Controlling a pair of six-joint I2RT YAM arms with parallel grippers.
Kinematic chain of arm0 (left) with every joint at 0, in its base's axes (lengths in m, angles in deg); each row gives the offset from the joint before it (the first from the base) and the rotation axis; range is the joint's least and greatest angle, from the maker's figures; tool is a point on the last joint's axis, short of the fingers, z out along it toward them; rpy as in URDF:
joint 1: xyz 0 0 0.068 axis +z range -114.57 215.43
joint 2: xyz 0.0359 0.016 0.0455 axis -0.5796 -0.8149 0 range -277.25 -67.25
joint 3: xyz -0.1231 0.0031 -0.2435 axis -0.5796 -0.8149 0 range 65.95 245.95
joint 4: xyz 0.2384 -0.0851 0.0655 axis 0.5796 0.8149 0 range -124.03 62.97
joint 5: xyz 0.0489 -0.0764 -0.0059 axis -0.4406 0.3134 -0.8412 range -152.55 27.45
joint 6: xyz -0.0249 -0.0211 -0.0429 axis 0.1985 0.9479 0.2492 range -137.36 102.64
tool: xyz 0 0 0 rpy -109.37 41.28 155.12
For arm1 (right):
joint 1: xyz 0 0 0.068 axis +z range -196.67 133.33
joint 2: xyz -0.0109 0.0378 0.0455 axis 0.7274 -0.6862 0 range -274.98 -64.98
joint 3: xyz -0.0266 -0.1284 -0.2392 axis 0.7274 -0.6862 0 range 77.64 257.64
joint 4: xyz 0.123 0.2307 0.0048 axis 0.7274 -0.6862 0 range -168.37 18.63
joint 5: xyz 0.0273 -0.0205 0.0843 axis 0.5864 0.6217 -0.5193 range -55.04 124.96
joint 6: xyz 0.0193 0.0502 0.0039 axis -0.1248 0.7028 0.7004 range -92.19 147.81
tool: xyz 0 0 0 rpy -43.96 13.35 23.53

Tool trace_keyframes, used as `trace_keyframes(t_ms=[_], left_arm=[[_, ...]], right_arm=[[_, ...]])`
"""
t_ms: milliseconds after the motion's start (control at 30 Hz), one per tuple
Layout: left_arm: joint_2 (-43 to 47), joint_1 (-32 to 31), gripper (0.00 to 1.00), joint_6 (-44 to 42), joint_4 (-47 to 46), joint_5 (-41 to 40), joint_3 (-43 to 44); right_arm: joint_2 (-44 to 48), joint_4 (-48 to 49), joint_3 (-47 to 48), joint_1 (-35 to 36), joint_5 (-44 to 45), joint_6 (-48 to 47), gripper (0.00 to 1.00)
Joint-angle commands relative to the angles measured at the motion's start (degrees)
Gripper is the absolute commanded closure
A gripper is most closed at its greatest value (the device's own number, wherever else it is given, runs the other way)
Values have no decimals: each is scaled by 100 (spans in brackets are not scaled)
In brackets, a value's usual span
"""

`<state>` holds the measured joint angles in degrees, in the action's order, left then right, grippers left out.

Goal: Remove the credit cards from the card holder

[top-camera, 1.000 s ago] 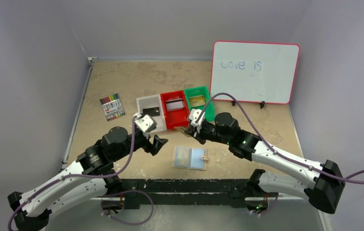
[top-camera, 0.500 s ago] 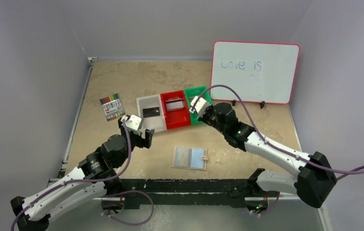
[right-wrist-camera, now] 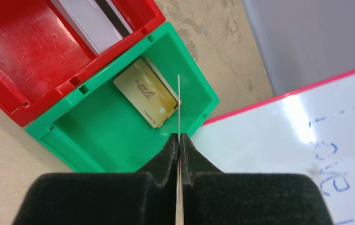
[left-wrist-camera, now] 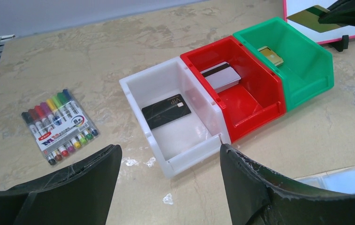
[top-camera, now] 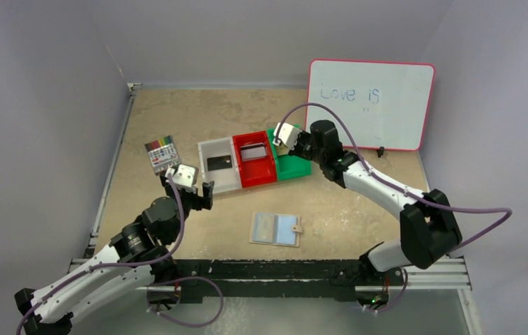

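R gripper (right-wrist-camera: 179, 139) pinches a gold card (left-wrist-camera: 308, 13) by one edge above green bin (right-wrist-camera: 95, 140) (thin, stiff, slick, so I'd judge edge-grip best); L gripper (left-wrist-camera: 166, 187) gapes empty nr white bin (left-wrist-camera: 185, 138); card holder (top-camera: 275, 229) lies open on table (top-camera: 358, 209).

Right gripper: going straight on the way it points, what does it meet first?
The right gripper, shut on a thin card seen edge-on, points over the green bin. That card's edge would likely meet the table top or the wall behind the bins; depth unclear.
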<state>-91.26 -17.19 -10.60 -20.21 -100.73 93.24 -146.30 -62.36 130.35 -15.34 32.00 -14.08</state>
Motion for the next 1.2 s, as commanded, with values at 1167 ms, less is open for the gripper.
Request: trace_keyframes(t_ms=[1167], left_arm=[[-292, -2, 24, -133, -64, -129, 155]], right_arm=[[-2359, 254, 1309, -250, -216, -2555, 100]])
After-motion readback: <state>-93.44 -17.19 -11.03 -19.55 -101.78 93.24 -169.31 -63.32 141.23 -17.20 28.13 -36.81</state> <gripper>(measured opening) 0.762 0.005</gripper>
